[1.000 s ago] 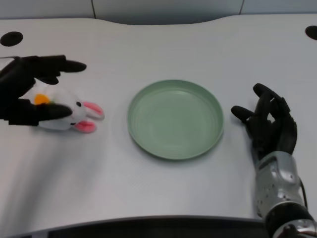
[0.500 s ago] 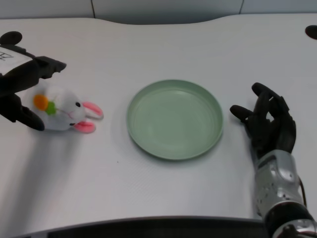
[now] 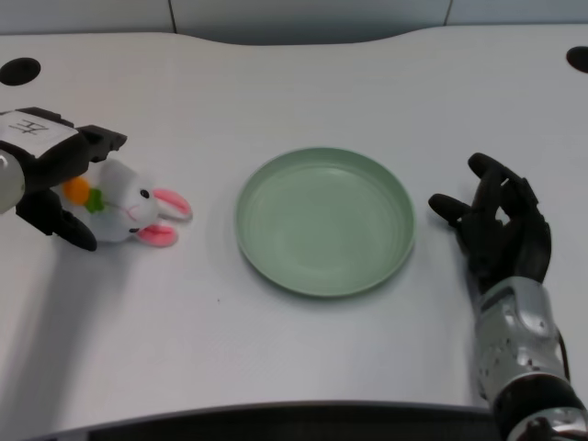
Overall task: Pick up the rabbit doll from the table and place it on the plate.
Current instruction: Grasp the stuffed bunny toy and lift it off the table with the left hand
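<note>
Left hand point(image 3: 57, 179) sat around back of rabbit doll point(image 3: 124, 209), fingers apart either side; firm grip or not, can't tell. Doll lay on table point(image 3: 303, 83), just left of green plate point(image 3: 324, 220), not touching it.

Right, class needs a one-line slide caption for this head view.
Left robot hand sits open around the rabbit doll lying on the white table, left of the empty green plate.

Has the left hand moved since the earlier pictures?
Yes. The left hand has drawn back toward the picture's left edge, away from the plate.
</note>
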`<action>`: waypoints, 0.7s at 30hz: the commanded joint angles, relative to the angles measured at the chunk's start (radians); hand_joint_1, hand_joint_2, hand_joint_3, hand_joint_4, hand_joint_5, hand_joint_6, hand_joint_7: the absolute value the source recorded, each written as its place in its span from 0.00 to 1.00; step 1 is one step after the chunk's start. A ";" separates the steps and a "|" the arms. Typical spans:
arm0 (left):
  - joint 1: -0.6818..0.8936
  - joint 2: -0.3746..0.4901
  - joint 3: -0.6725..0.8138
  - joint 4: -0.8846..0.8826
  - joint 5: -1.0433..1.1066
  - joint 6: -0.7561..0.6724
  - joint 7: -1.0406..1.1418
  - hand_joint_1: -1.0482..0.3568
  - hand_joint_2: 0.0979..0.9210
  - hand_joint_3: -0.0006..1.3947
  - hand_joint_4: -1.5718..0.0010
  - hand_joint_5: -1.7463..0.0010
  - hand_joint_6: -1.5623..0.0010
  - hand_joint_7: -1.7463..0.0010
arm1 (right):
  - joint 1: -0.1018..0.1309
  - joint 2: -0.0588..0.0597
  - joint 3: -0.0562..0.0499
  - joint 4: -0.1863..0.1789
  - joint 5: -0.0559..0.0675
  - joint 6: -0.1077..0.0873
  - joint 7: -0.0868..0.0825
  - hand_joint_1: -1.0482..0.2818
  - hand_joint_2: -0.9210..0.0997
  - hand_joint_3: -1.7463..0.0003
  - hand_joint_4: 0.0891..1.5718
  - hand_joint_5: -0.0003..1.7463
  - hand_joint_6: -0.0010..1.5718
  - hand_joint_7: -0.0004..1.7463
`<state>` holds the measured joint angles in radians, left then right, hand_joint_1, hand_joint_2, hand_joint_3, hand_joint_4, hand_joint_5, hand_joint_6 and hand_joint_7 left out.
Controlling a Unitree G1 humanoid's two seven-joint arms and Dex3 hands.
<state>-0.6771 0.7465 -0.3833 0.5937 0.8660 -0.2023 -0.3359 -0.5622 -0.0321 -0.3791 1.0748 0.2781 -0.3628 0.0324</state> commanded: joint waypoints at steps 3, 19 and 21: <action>-0.064 -0.034 -0.050 0.137 0.024 -0.035 0.106 0.01 1.00 0.04 1.00 0.97 1.00 1.00 | 0.018 0.001 0.005 0.002 -0.003 -0.002 -0.002 0.47 0.00 0.67 0.16 0.71 0.15 0.59; -0.189 -0.126 -0.258 0.502 0.174 -0.014 0.442 0.05 0.96 0.00 0.96 0.93 0.94 0.98 | 0.012 0.003 -0.007 0.017 0.011 -0.004 0.013 0.47 0.00 0.67 0.19 0.69 0.16 0.56; -0.198 -0.135 -0.274 0.523 0.178 -0.011 0.444 0.06 0.96 0.00 0.97 0.93 0.94 0.99 | 0.011 0.006 -0.010 0.014 0.015 0.001 0.006 0.48 0.00 0.67 0.21 0.70 0.18 0.56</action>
<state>-0.8555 0.6180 -0.6394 1.0970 1.0343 -0.2188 0.1044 -0.5591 -0.0355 -0.3847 1.0806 0.2830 -0.3704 0.0485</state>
